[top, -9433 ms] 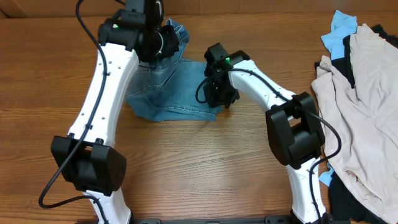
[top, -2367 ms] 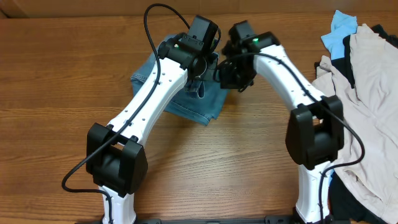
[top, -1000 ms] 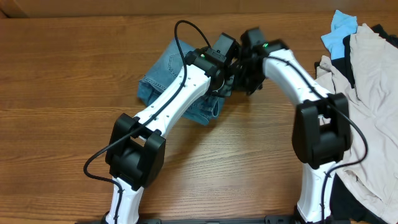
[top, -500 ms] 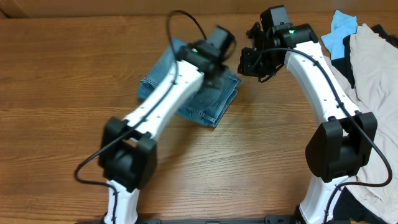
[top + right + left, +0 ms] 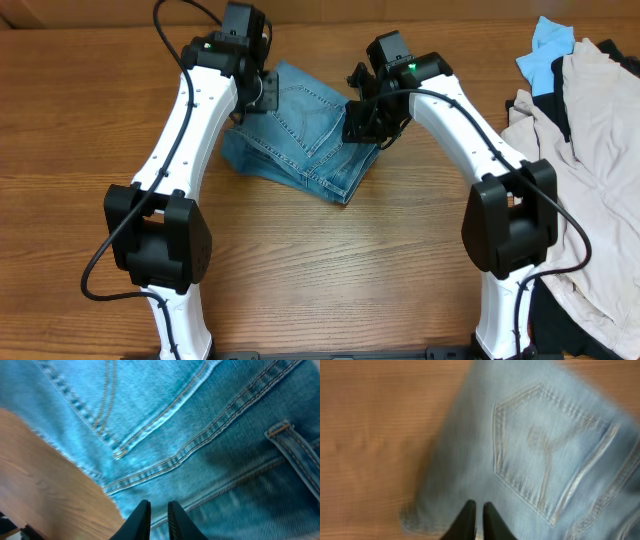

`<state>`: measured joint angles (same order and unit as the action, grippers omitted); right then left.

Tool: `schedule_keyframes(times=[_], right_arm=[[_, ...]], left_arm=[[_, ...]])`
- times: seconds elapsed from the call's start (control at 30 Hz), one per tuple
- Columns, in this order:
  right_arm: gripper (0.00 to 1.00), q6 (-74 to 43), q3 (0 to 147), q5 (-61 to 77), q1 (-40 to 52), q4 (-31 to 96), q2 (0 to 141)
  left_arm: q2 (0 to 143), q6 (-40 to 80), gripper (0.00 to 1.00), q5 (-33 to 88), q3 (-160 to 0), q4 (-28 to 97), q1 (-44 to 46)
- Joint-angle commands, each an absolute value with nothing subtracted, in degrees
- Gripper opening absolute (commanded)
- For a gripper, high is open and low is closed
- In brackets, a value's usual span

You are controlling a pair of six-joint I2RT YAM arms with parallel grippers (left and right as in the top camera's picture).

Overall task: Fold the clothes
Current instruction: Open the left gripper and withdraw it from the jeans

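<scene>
The wooden table (image 5: 70, 130) lies bare to the left of and in front of the arms. A heap of beige garments (image 5: 585, 150) crowds its right edge. The jeans (image 5: 305, 140) sit folded at the far centre, back pocket up, well apart from the heap. The left gripper (image 5: 476, 507) hovers over their left border, fingers closed on nothing. The right gripper (image 5: 159, 506) hangs over their right side near the waistband, its fingers drawn together and empty.
</scene>
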<state>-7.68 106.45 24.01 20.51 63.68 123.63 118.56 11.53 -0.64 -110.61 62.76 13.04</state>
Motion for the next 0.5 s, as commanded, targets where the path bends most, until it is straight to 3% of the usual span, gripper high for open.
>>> schedule_keyframes(times=[0.0,0.1,0.47], right_arm=[[0.16,-7.22,107.11,24.53,21.28,63.11,125.36],[0.16,-7.25,107.11,24.56,21.28,62.54,127.02],[0.16,-7.27,107.11,24.53,21.26,62.02,128.07]], left_arm=[[119.15,12.32,0.04,-3.14,-111.13,68.97,13.23],[119.15,14.83,0.04,-8.47,-111.0,74.17,13.19],[119.15,15.14,0.04,-5.1,-102.24,71.68,13.17]])
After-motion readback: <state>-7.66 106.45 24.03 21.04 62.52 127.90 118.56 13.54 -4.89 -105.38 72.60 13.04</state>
